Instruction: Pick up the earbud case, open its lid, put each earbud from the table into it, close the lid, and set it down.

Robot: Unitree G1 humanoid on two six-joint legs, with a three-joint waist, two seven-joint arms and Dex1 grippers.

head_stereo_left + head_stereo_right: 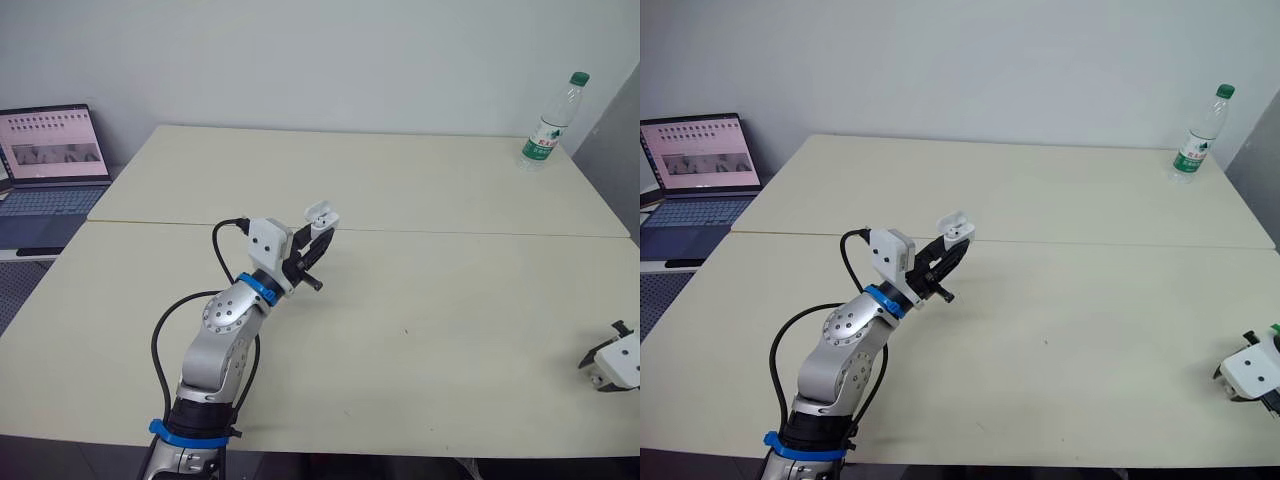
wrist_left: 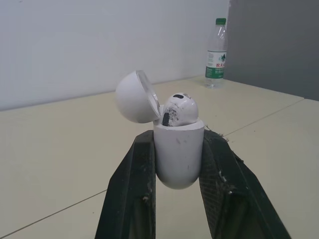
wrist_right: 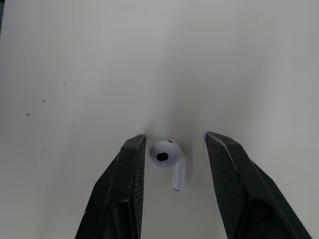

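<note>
1. Slippage is the main risk — the loose earbud (image 3: 167, 162) is small, glossy and rounded with a short stem. It lies flat on the matte bench (image 3: 75, 59) between the fingers of the right gripper (image 3: 174, 138), which stands open; hard black fingers closing off-centre could flick it away.
2. Above the bench, the left gripper (image 1: 318, 238) is clamped on the earbud case (image 2: 178, 159). Its domed lid (image 2: 133, 97) is swung open, and the seated earbud (image 2: 179, 109) shows above the rim.
3. Smooth white plastic may twist in that grip when the second earbud is pushed in.
</note>
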